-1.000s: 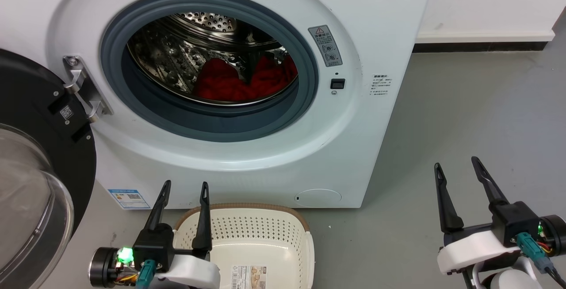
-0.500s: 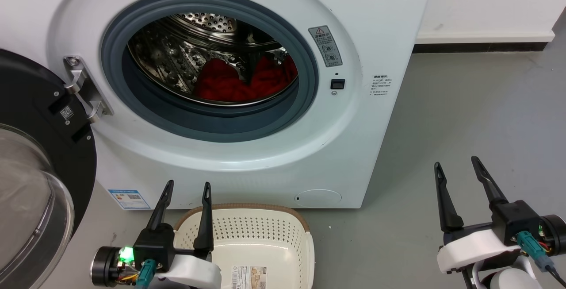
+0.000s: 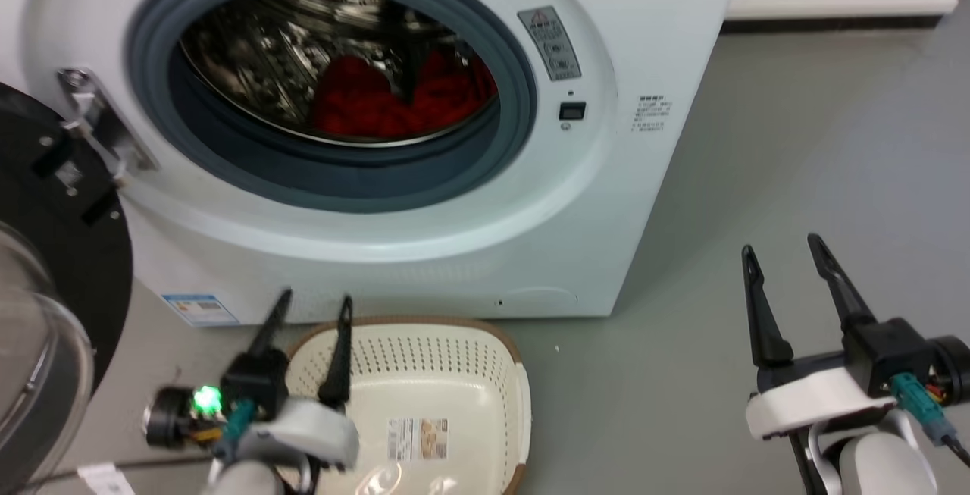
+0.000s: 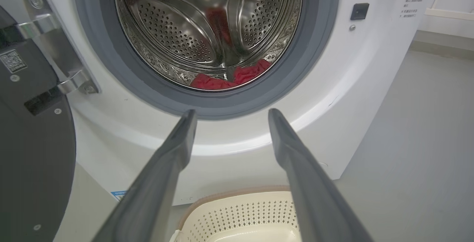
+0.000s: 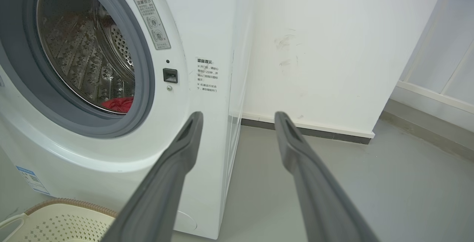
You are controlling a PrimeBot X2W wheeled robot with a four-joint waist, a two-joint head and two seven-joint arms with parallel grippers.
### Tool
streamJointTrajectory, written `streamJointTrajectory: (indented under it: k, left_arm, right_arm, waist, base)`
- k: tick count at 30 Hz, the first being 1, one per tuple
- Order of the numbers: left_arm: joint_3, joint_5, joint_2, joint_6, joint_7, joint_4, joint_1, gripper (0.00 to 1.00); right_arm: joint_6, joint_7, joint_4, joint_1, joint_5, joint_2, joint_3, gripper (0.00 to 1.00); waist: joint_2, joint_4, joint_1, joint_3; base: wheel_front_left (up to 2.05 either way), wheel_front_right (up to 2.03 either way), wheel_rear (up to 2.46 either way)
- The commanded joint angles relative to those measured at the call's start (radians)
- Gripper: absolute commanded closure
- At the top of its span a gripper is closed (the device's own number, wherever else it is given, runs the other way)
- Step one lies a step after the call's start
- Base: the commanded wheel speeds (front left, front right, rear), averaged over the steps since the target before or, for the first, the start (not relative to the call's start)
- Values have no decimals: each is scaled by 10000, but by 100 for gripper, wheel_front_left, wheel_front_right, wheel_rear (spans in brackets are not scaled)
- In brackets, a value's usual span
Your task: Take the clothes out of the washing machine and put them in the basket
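Observation:
Red clothes [image 3: 394, 97] lie bunched at the bottom of the steel drum inside the white washing machine [image 3: 621, 177], whose door stands swung open at the left. The same clothes [image 4: 229, 79] show low in the drum in the left wrist view, and a red patch of clothes [image 5: 118, 105] shows in the right wrist view. The cream basket [image 3: 455, 381] with a brown rim sits on the floor below the opening, holding nothing but its label. My left gripper [image 3: 312, 304] is open over the basket's left rim. My right gripper [image 3: 780, 246] is open over the floor, right of the machine.
The black-rimmed glass door [image 3: 45, 313] juts out at the left, close to my left arm. Grey floor [image 3: 796, 139] stretches to the right of the machine up to a white wall [image 5: 333, 49] with a dark skirting.
The head camera has tipped, so the machine and basket sit higher and to the left in the picture. Both grippers stay open and hold nothing.

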Motion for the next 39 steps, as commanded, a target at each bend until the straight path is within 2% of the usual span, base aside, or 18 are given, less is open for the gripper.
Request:
streamJointTrajectory:
  k: [1, 6, 11, 18, 30, 39]
  left_arm:
    - [123, 5, 178, -80, -28, 135, -535, 0]
    - [368, -3, 775, -364, -28, 782, -2113, 0]
    - [504, -258, 1511, -690, -26, 2064, -4195, 0]
    - [-123, -532, 2709, -908, 386, 4406, -7597, 0]
    - [-3047, -2123, 4327, -918, 2012, 6444, -11659, 0]
    - [-4760, -3708, 5551, -919, 4661, 7036, -13972, 0]
  right_arm:
    - [-7, -21, -139, -294, 17, 11, 43, 0]
    - [-7, -21, -445, -748, 78, 11, 111, 0]
    - [-7, -21, -695, -1146, 54, 14, 192, 0]
    - [-7, -21, -1083, -1672, 96, 16, 354, 0]
    - [-8, -21, -1432, -2062, 524, 17, 763, 0]
    - [-8, -21, -1861, -2241, 865, 17, 1361, 0]
  waist:
    - [-1, -192, 0, 643]
    - [-1, -487, 0, 1727]
    - [-1, -761, 0, 2742]
    - [-1, -1231, 0, 4058]
    - [-1, -2140, 0, 5299]
    - [-1, -2957, 0, 6206]
  base:
    - [0, 0, 0]
    - [0, 0, 0]
    - [0, 0, 0]
    - [0, 0, 0]
    - [0, 0, 0]
    - [0, 0, 0]
